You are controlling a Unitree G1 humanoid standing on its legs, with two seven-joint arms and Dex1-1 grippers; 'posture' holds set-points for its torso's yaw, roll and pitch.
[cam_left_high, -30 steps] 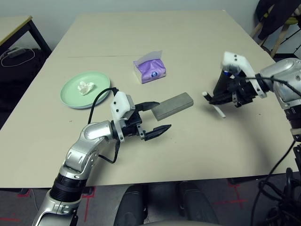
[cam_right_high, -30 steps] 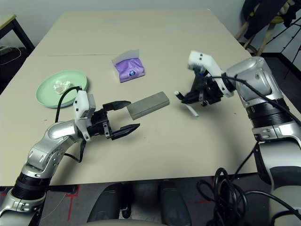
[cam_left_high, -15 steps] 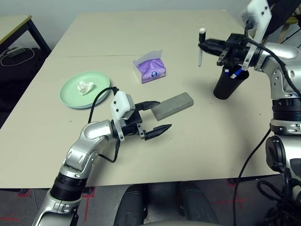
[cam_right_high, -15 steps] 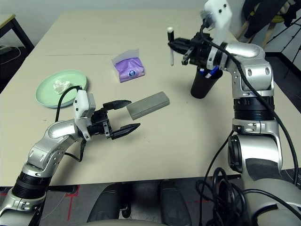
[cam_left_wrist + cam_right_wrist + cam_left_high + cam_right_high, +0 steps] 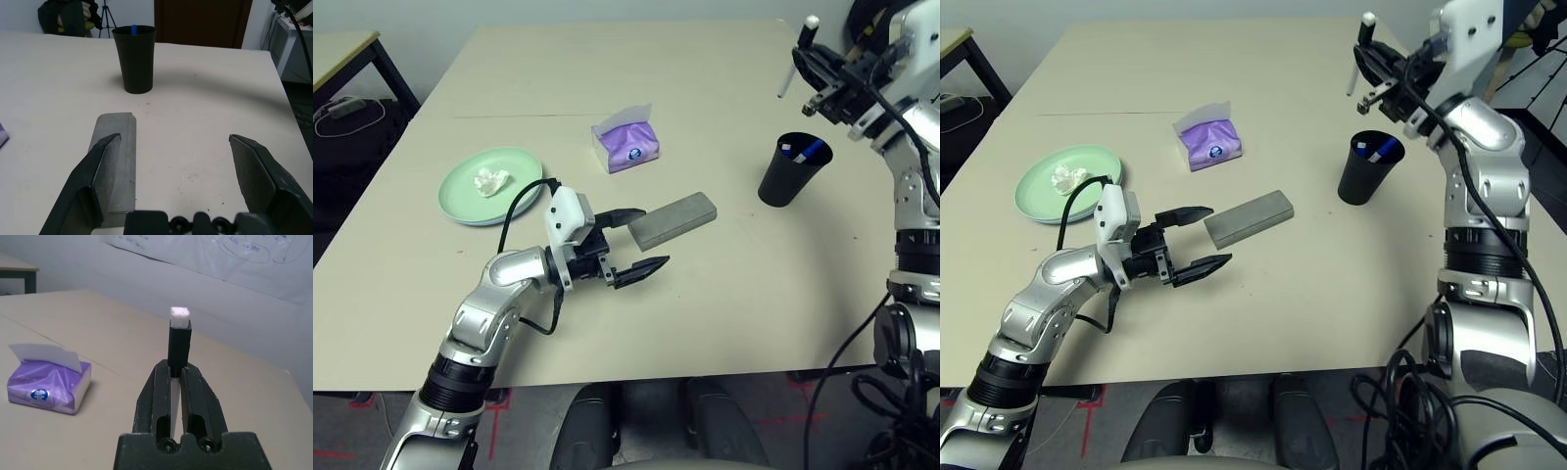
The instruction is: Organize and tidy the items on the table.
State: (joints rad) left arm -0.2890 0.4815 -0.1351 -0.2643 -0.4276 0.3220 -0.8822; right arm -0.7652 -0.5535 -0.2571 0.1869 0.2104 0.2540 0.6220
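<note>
The right gripper, at the upper right of the right eye view, is clamped on the slim white marker with a black cap, holding it well above the tall black plastic cup. The grip is narrow and near one end, as the right wrist view shows, so the marker could pivot or slip, or strike the cup's rim and tip it, if it comes down off-centre. The cup stands right of centre, below the marker, with blue-tipped pens already inside.

The left gripper sits at frame centre, fingers spread wide, beside the flat grey rectangular glasses case. Both fingers are well above the case, not touching it.
</note>
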